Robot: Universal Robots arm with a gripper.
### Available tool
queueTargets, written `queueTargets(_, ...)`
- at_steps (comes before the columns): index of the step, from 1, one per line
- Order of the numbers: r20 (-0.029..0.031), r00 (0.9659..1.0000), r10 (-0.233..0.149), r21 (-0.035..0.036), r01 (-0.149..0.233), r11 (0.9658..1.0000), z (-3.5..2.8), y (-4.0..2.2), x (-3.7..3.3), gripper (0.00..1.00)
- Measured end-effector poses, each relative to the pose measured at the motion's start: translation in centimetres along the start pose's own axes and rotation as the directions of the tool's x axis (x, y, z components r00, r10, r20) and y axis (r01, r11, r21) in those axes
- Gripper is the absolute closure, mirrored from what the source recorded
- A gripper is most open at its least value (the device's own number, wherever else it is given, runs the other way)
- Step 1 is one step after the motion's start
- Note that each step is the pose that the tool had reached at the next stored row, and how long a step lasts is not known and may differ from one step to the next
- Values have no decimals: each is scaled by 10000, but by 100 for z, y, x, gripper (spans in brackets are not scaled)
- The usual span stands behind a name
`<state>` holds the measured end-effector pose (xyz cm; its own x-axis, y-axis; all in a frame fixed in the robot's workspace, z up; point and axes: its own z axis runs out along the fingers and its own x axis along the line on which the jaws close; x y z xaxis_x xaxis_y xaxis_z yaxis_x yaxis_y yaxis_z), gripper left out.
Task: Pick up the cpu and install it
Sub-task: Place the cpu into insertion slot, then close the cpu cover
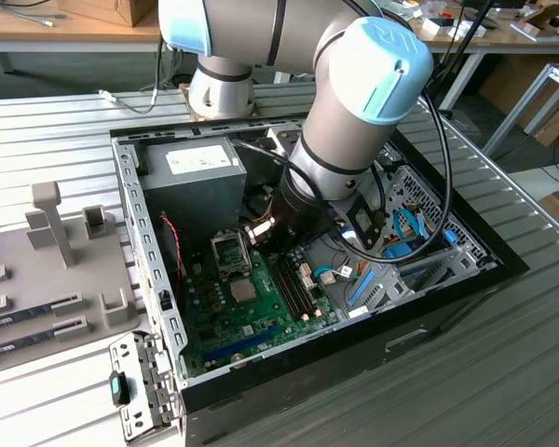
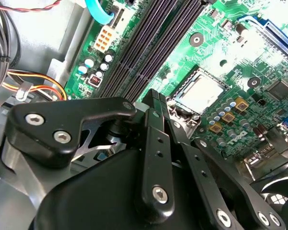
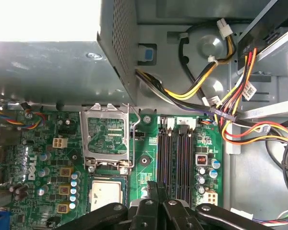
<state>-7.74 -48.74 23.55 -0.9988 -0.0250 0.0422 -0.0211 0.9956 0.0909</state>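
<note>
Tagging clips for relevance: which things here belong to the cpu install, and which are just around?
Job: cpu, open socket bracket, gripper.
Not in play: power supply box, memory slots, wire bundle.

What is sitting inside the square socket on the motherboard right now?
The cpu lies flat in the socket, silvery top up, with the hinged bracket swung open above it. The socket contacts beneath the chip are covered. The gripper hovers beside it.

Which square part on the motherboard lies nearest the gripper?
The cpu, the silvery flat chip, right beside the gripper. The open metal frame, showing green board through it, sits farther off, toward the grey power supply.
</note>
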Motion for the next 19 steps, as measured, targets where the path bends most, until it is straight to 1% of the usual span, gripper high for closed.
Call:
queueTargets(12,0,10000,0,-1,0,10000,0,0,-5,89)
queueTargets(13,2,10000,-23,-145,23,9999,-1,0,-8,89)
queueTargets(14,2,10000,-62,-328,62,9994,-1,5,-13,89)
queueTargets(15,2,10000,-92,-373,92,9993,2,19,-16,89)
queueTargets(16,0,9999,-112,-377,112,9992,3,32,-18,89)
queueTargets(18,-9,9998,-208,-376,207,9991,10,97,-28,89)
queueTargets(19,-14,9997,-245,-377,245,9990,12,119,-35,89)
